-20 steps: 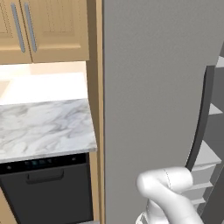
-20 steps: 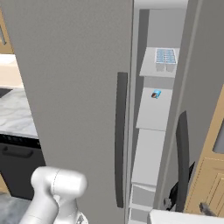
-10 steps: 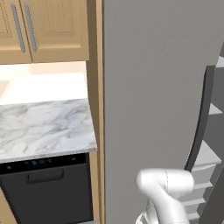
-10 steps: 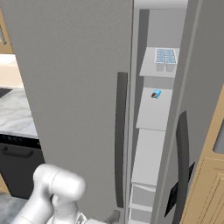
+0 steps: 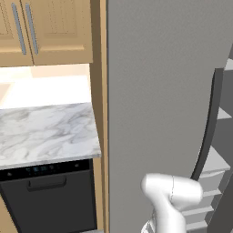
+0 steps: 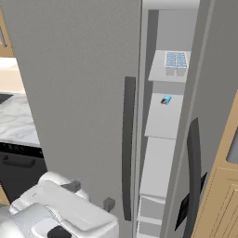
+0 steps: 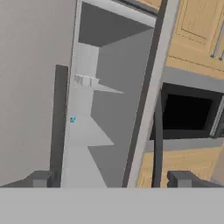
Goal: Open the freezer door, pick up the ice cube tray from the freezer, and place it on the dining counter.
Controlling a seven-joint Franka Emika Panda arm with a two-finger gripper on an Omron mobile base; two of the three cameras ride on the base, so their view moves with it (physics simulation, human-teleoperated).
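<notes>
The freezer door (image 6: pixel 211 93) stands swung open at the right, seen nearly edge-on, with its dark curved handle (image 6: pixel 194 172) facing me. Inside the freezer (image 6: pixel 160 121), the ice cube tray (image 6: pixel 176 60) rests on an upper shelf; in the hand view the ice cube tray (image 7: pixel 85 80) is a small pale shape far ahead. My gripper (image 7: pixel 111 179) is open, holds nothing, and faces the gap from well short of the shelves. Its fingers (image 6: pixel 108 203) show low in the right base view. The dining counter is out of view.
The plain twin door (image 5: pixel 154 91) stays shut on the left, its handle (image 6: pixel 128 148) beside the gap. A small blue item (image 6: pixel 165 100) lies on the shelf below the tray. A marble top (image 5: pixel 45 132) over a black appliance (image 5: pixel 45 195) sits left; wood cabinets (image 7: pixel 197 26) flank the right.
My hand has swung well to the left, and now shows at the bottom left of the right base view. The door and the tray have not moved.
</notes>
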